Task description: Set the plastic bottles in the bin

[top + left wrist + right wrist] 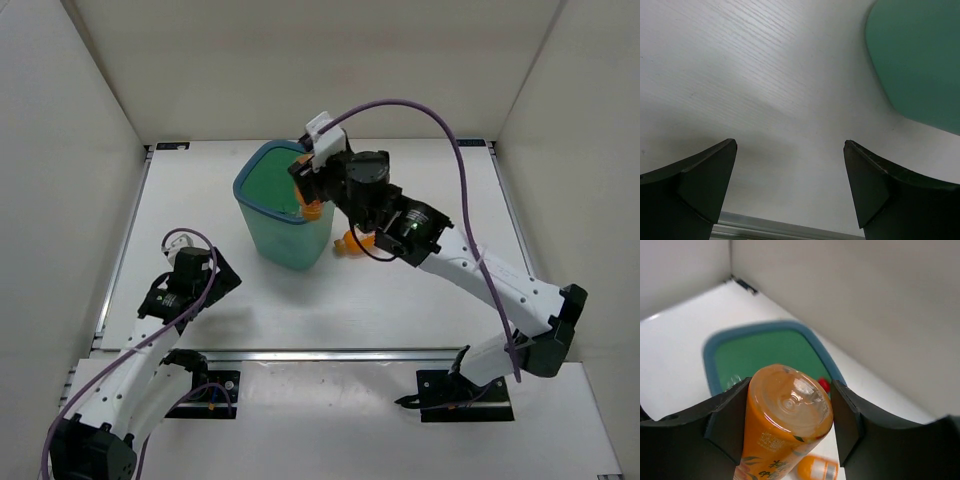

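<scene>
The teal-green bin (262, 225) stands at the table's middle. My right gripper (308, 188) is shut on a stubby orange bottle (313, 208) and holds it above the bin's right rim. In the right wrist view the bottle (785, 415) sits bottom-up between the fingers, over the bin's rim (707, 355). Inside the bin I see a red cap (824, 385) and part of a clear bottle (734, 381). A second orange bottle (350, 243) lies on the table right of the bin; it also shows in the right wrist view (817, 469). My left gripper (212, 270) is open and empty, low over the table left of the bin.
The left wrist view shows bare white table and the bin's wall (920, 60) at upper right. A metal rail (780, 229) runs along the table's near edge. White walls enclose the table on three sides. A purple cable (440, 120) arcs over the right arm.
</scene>
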`<act>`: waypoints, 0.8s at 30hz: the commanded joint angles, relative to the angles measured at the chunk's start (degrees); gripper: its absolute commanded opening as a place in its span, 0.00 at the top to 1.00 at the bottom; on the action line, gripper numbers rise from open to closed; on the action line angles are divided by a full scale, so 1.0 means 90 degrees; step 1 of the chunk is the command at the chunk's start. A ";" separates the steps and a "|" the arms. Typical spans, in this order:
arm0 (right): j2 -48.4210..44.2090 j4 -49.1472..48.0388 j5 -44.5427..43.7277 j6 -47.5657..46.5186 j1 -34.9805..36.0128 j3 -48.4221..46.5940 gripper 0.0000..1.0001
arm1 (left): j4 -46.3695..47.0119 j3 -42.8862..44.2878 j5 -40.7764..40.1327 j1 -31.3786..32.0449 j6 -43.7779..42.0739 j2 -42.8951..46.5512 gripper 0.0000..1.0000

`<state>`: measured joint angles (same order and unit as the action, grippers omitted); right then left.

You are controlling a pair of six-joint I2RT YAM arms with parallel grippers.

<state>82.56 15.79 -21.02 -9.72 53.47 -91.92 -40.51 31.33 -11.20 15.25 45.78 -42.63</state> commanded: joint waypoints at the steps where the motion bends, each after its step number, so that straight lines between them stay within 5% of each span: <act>1: 0.0493 -0.1090 -0.0488 -0.1498 0.0387 -0.0196 0.74 | 0.0107 -0.0015 0.0112 0.0006 -0.0018 0.0118 0.02; 6: 0.1752 -0.1099 0.0371 -0.1060 0.0026 -0.1202 0.68 | 0.0019 0.0170 0.0121 0.0034 -0.0164 0.0088 0.01; 9: 0.2056 -0.1305 0.0567 -0.1001 -0.0159 -0.1164 0.39 | 0.0009 0.0249 0.0170 0.0093 -0.0252 0.0011 0.01; 11: 0.2037 -0.1208 0.0655 -0.0835 -0.0170 -0.1164 0.08 | 0.0009 0.0337 0.0277 0.0045 -0.0379 -0.0096 0.01; 12: 0.1960 -0.1159 0.0646 -0.0777 -0.0180 -0.1173 0.04 | -0.0001 0.0385 0.0229 0.0083 -0.0496 -0.0184 0.01; 17: 0.1267 -0.0799 0.0343 -0.0037 -0.0374 -0.1076 0.01 | 0.0029 0.0727 0.0151 0.0044 -0.0809 -0.0507 0.02; 24: 0.0086 0.0812 0.0488 0.2442 -0.1994 0.0212 0.01 | -0.0010 0.1186 0.0287 -0.0209 -0.1180 -0.0654 0.01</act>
<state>87.55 16.01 -16.25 -1.04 41.50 -94.08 -40.51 38.48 -9.82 14.48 37.80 -48.62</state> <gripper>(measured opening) 0.992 0.987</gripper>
